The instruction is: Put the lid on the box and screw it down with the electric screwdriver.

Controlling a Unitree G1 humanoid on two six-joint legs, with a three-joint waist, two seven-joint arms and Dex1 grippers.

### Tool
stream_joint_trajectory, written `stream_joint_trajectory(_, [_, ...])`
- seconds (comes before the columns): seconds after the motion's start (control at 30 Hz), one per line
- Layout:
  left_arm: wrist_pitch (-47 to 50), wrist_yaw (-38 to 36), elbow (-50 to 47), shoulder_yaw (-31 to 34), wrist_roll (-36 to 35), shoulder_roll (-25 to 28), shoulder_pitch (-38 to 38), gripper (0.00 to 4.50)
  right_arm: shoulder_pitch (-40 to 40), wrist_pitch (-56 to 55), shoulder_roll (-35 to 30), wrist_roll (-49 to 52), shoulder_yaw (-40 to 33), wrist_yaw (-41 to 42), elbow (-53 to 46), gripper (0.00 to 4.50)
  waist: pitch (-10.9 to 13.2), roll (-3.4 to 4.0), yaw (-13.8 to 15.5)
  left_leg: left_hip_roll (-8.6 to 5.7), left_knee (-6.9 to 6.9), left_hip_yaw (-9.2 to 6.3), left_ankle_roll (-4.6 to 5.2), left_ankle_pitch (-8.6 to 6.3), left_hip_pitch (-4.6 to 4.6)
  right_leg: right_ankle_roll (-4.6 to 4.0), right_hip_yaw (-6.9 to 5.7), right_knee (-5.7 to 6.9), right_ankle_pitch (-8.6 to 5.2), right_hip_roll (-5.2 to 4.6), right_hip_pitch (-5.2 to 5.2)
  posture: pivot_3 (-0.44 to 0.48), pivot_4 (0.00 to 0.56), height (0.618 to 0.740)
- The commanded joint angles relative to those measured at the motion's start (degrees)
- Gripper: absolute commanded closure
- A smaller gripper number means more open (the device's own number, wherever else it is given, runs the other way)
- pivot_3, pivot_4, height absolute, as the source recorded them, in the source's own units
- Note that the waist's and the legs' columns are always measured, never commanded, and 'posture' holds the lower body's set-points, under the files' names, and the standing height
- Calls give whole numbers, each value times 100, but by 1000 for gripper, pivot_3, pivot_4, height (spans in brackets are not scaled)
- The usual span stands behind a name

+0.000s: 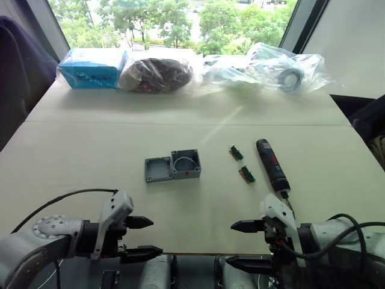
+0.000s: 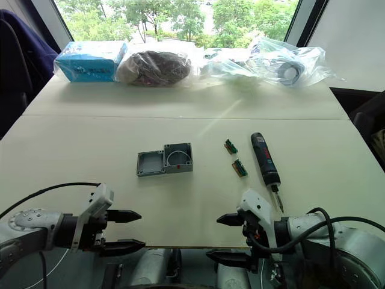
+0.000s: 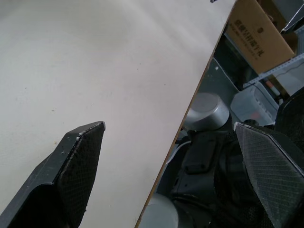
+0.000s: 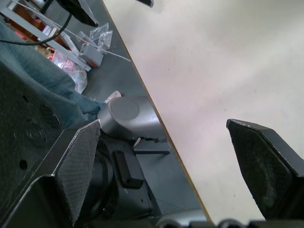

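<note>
The grey box [image 1: 186, 164] sits open-side up in the middle of the table, its round recess showing and a red mark on its near side. The flat grey lid [image 1: 157, 170] lies touching the box's left side. Right of them lies the dark electric screwdriver [image 1: 272, 165], its bit pointing toward me. My left gripper [image 1: 144, 237] hangs open at the table's near edge, left of centre. My right gripper [image 1: 242, 244] is open too, at the near edge below the screwdriver's tip. Nothing is between either pair of fingers.
Two small green connector blocks [image 1: 236, 153] [image 1: 246, 175] lie between box and screwdriver. Along the far side are a blue carton [image 1: 93, 67], a dark bagged bundle [image 1: 157, 74] and clear plastic bags [image 1: 271, 70]. A seam crosses the table [image 1: 84, 156].
</note>
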Motion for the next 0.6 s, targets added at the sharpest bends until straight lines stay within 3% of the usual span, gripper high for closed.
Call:
stream_joint_trajectory(0.03, [-68, -47, -95, 79, -45, 18, -11, 13, -93, 67, 6, 282, -53, -88, -178, 0, 0, 0, 0, 0, 0, 0, 0, 0, 0, 0, 0, 0, 0, 0, 0, 0, 150, 740])
stream_joint_trajectory(0.23, [226, 229, 56, 249, -453, -187, -204, 13, -241, 109, 61, 374, -6, -242, -115, 0, 0, 0, -6, 0, -1, -1, 0, 0, 0, 0, 1, 0, 0, -2, 0, 0, 150, 740])
stream_joint_trajectory(0.53, [202, 319, -98, 271, -488, -166, -278, 13, -603, 146, 329, 672, 52, -445, 123, 0, 0, 0, -4, -2, -2, 0, 0, 0, 0, 0, 1, 0, 0, -3, 0, 0, 150, 740])
stream_joint_trajectory(0.6, [227, 669, 66, 420, -553, -366, -447, 13, -776, 193, 350, 673, 87, -522, 186, 0, 0, 0, -4, -2, -2, 0, 0, 0, 0, -1, 1, 0, 0, -3, 1, 0, 150, 740])
